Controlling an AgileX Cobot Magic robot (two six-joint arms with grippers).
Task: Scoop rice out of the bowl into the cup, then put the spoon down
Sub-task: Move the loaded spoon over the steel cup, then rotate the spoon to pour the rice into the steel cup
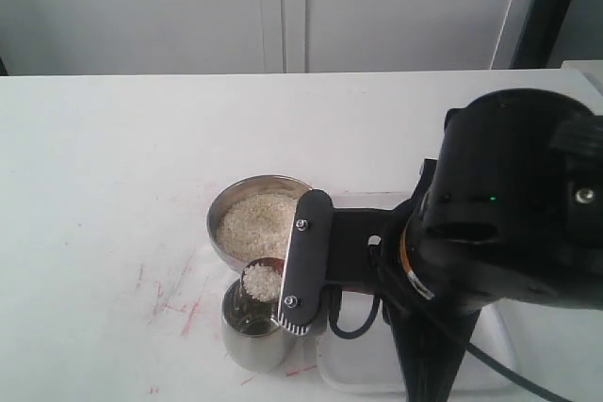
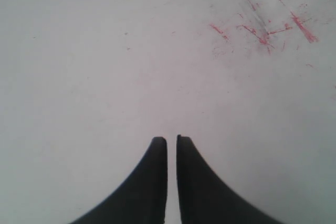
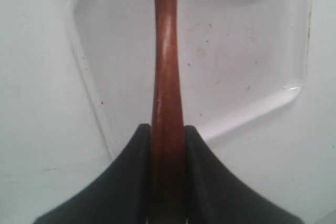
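The right hand [image 3: 168, 129] pinches the spoon [image 3: 167, 66] by its handle, its 2 dark fingers [image 3: 121, 182] pressed against the wood on either side. In the exterior view the spoon's oval end, heaped with rice [image 1: 261, 281], sits over the mouth of the cup [image 1: 250, 345], roughly level. The cup stands on the white bench [image 1: 94, 185] on the camera's side of the bowl [image 1: 217, 209], almost touching it. The bowl holds a wide bed of the same grains. A white tray [image 1: 358, 364] lies on the bench just right of the cup, under the right arm, and the right wrist view shows the spoon handle running above it. The left hand [image 2: 171, 140] hangs over the bench, its 2 fingers pressed nearly together with only a thin slit between them and nothing in it. Red scratch marks [image 2: 262, 30] streak the bench beyond it
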